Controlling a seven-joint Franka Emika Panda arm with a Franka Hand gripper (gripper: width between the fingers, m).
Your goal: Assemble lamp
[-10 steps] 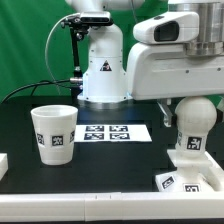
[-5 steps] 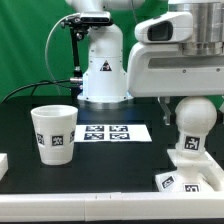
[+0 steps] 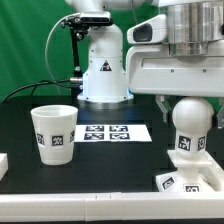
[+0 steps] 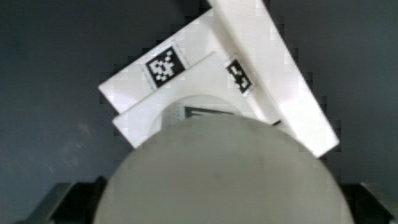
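Observation:
The white round-headed bulb [image 3: 190, 122] stands upright in the blocky white base [image 3: 188, 172] at the exterior view's right. My gripper [image 3: 190, 101] comes down from above with its fingers on either side of the bulb's head, shut on it. In the wrist view the bulb's head [image 4: 222, 165] fills the near part of the picture between the dark fingers [image 4: 71, 203], with the gripper [image 4: 217, 208] around it, and the tagged base [image 4: 249, 85] lies beyond. The cup-shaped shade [image 3: 54, 133] stands upright and alone at the exterior view's left.
The marker board [image 3: 108, 132] lies flat in the middle of the black table. The white robot pedestal [image 3: 103, 68] stands behind it. A white block [image 3: 3, 166] sits at the exterior view's left edge.
My wrist has turned above the bulb. The bulb and its tag have turned with it. The shade and base have not moved.

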